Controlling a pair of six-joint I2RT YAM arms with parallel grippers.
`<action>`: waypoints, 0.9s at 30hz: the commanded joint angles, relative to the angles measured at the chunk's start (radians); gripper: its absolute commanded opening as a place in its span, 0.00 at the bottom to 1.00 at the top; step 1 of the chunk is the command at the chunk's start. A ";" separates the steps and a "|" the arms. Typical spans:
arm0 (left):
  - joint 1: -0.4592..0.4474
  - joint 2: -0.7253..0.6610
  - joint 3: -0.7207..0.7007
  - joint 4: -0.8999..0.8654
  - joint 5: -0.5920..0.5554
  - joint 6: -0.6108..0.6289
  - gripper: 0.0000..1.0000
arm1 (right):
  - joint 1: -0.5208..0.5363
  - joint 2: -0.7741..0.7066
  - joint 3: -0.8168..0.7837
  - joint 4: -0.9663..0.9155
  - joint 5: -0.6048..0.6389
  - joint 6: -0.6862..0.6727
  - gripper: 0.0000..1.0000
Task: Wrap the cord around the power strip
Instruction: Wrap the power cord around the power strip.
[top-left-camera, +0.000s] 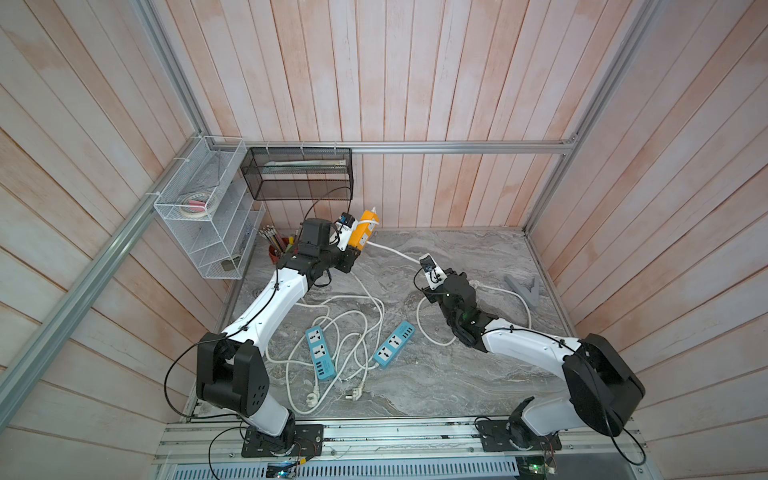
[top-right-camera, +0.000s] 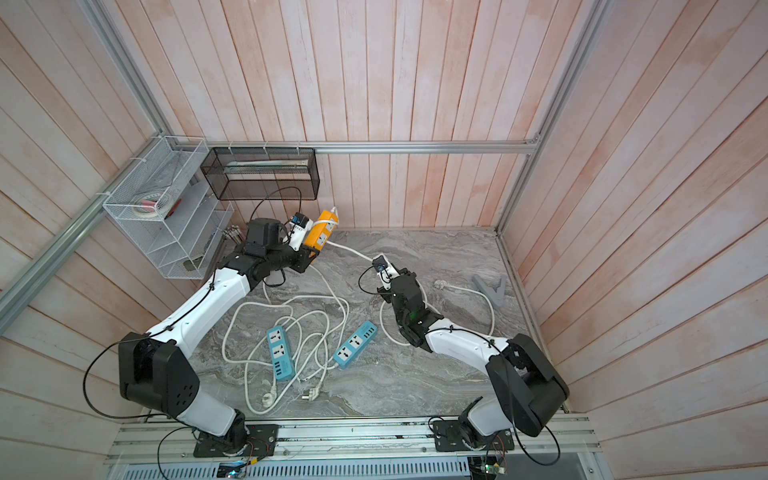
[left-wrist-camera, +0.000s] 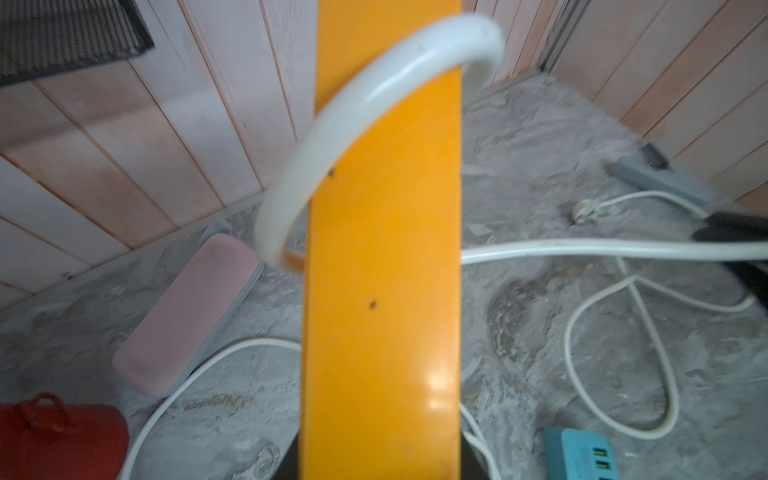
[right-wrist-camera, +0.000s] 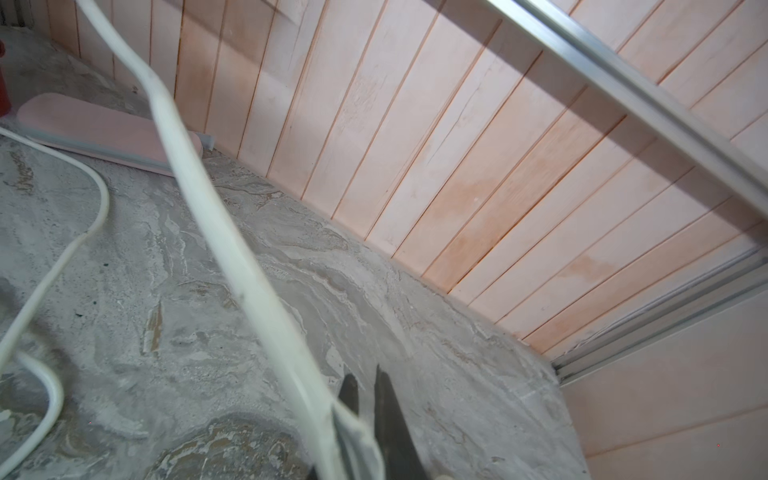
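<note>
Grey counter (top-left-camera: 457, 382): left claw (top-left-camera: 352, 252) pinches orange power strip (top-left-camera: 365, 227), tilted up near back wall (top-left-camera: 415, 187). White cord (top-left-camera: 395, 251) loops around it once, runs to right claw (right-wrist-camera: 365, 405), pressed together on the cord.

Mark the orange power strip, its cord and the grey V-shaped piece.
orange power strip (top-left-camera: 363, 236): in a top view, socket face.
white cord (top-left-camera: 392, 250): in a top view, stretch past strip.
grey V-shaped piece (top-left-camera: 517, 289): in a top view, one leg.

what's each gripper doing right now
left gripper: closed on the orange power strip
right gripper: closed on the white cord
</note>
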 joint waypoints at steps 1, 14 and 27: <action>-0.030 0.031 0.012 -0.050 -0.153 0.119 0.00 | 0.011 -0.066 0.101 0.008 0.024 -0.160 0.00; -0.220 0.070 -0.047 -0.153 0.034 0.355 0.00 | -0.098 0.133 0.675 -0.362 -0.447 -0.141 0.00; -0.328 -0.135 -0.112 -0.072 0.549 0.417 0.00 | -0.321 0.498 1.148 -0.942 -1.048 -0.018 0.00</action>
